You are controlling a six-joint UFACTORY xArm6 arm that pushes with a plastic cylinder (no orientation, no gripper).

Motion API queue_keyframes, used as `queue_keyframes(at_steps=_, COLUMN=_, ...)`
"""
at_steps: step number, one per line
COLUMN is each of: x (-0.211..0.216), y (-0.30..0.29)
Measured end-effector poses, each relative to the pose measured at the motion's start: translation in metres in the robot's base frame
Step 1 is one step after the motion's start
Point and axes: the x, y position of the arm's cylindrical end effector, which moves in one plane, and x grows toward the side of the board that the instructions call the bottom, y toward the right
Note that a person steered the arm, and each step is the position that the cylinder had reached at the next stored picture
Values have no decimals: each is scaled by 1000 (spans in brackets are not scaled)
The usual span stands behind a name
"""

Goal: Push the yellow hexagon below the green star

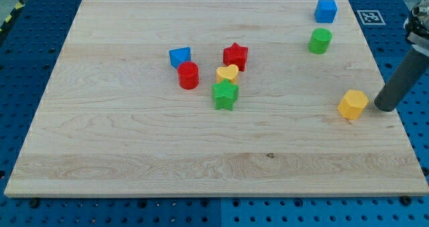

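Yellow hexagon (352,104) sits nearest, at the view's right on the tabletop (134,153), well apart from the green star (225,95). My tip (385,108) just right of the hexagon; contact unclear. No claw on this rod, nothing held. Yellow heart (227,73) touches the star's top; red star (235,55) above.

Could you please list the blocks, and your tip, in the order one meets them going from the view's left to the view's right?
Blue block → red cylinder → green star → red star → green cylinder → yellow hexagon → my tip. The yellow heart and the blue cube lie barely right of neighbours, so I leave them out.
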Motion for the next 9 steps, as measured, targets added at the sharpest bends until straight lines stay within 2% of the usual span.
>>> queue_keyframes(at_steps=6, x=9, y=-131)
queue_keyframes(at_steps=8, x=26, y=-123)
queue_keyframes(at_steps=9, x=42, y=-101)
